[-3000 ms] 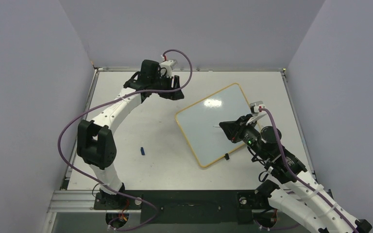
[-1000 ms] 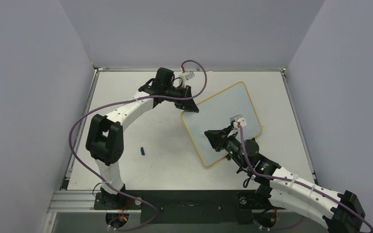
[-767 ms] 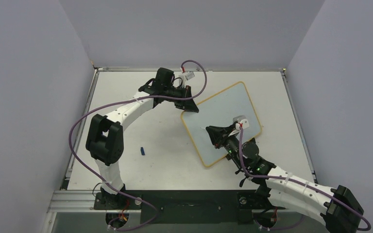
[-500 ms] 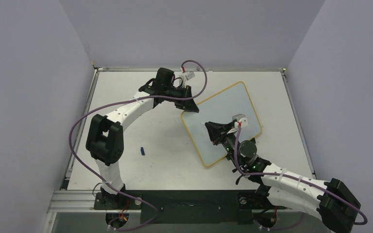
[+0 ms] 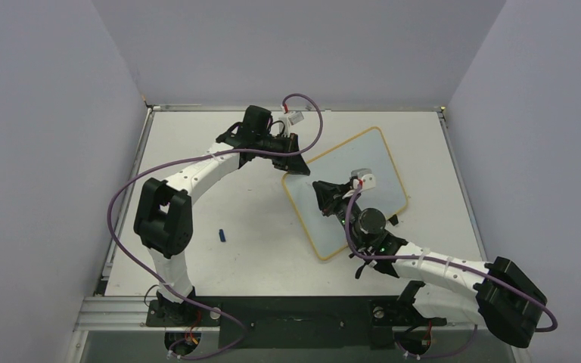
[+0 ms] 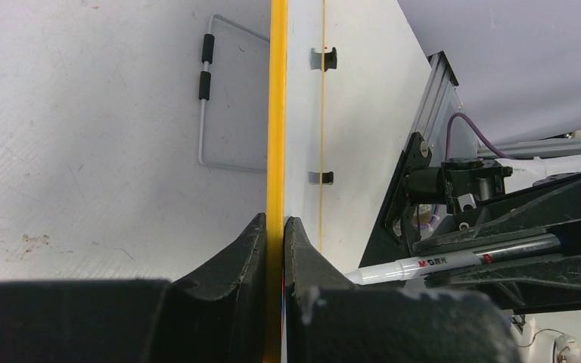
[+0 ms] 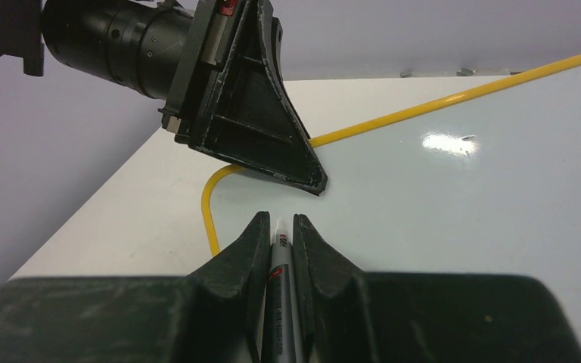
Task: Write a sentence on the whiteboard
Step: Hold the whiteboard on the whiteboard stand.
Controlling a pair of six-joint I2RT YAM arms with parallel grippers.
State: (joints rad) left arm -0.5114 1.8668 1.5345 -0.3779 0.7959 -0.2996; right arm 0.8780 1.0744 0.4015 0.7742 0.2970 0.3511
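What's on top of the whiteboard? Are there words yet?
No words show on the whiteboard. The right fingers hold a marker over it, and the left fingers pinch its yellow edge. The arm hides the part beneath it.

Glossy, smooth whiteboard (image 7: 461,197); matt, scuffed white table (image 6: 83,151); matt black plastic jaws.
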